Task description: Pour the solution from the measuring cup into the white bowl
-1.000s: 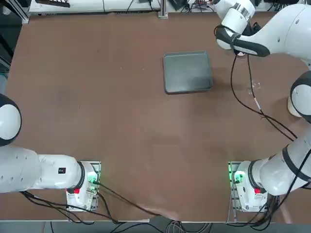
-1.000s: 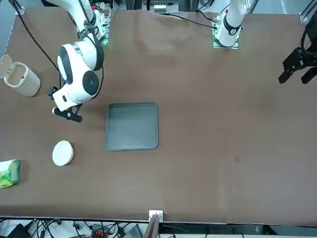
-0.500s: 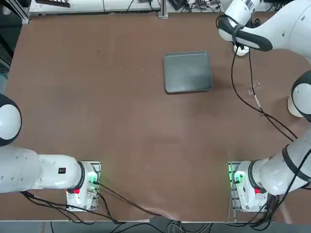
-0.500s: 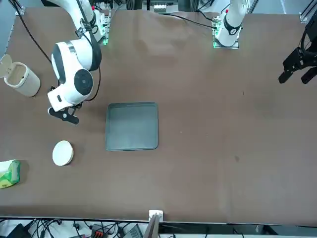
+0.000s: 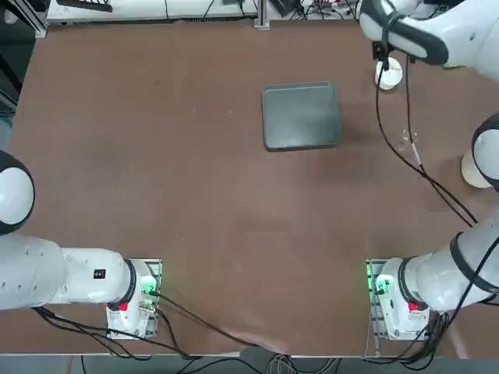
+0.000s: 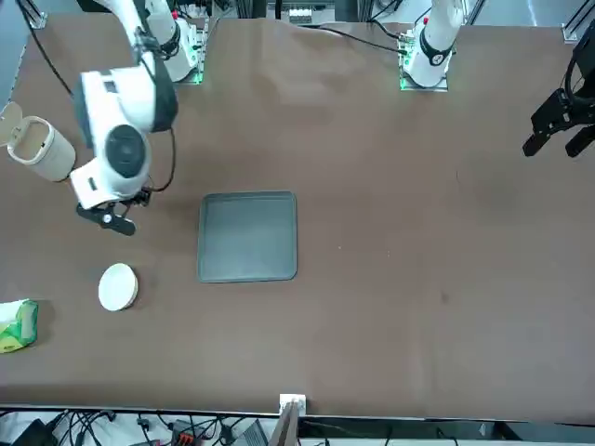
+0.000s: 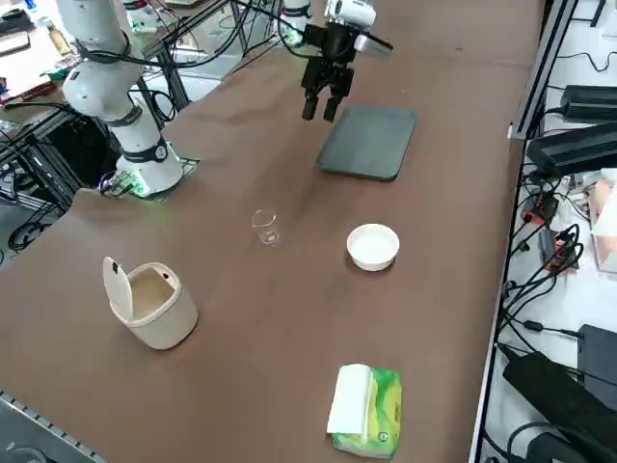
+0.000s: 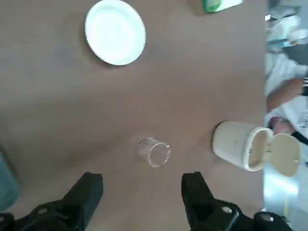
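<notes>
The measuring cup [image 8: 153, 151], a tiny clear glass, stands upright on the brown table and also shows in the side view [image 7: 265, 228] and faintly from above [image 5: 405, 140]. The white bowl [image 7: 373, 246] sits a little further out, toward the table's far edge [image 5: 388, 74] [image 6: 118, 286] [image 8: 115, 31]. My right gripper [image 8: 142, 192] hangs open and empty well above the table, short of the cup, which lies ahead of its two fingers. In the side view the gripper [image 7: 319, 113] hovers near the grey tray's edge; the front view shows it [image 6: 107, 219] between tray and container.
A grey tray [image 5: 302, 115] lies mid-table. An off-white lidded container [image 7: 149, 304] stands open at the table's right side, and a green tissue packet [image 7: 364, 410] lies near the far right corner. A person [image 8: 288, 96] is beyond the table edge.
The right arm has swung toward the robot's right and the far edge, uncovering the white bowl in the top view. The gripper has stayed open. Cup and bowl have not moved.
</notes>
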Robot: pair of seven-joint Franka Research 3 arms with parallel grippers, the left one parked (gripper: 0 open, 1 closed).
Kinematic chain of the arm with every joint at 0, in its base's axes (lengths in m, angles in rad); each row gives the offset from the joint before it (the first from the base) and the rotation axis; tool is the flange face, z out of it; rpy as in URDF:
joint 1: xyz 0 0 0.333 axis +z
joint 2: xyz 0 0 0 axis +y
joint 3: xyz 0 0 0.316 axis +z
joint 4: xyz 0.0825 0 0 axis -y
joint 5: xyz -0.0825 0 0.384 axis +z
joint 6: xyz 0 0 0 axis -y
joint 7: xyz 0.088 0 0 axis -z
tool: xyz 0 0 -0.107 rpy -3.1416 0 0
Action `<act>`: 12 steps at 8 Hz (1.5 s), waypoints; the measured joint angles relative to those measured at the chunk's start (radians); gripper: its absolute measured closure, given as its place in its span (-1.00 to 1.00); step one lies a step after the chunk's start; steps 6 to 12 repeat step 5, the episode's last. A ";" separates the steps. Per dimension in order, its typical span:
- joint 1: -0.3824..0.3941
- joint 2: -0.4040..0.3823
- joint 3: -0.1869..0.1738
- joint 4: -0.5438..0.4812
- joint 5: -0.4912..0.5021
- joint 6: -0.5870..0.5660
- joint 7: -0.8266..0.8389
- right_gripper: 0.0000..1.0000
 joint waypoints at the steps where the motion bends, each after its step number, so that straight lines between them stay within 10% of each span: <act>1: -0.048 -0.032 -0.001 0.032 0.083 -0.004 -0.126 -1.00; 4: -0.171 -0.148 -0.002 0.051 0.290 -0.030 -0.523 -1.00; 12: -0.170 -0.154 0.006 0.071 0.335 -0.034 -0.548 -1.00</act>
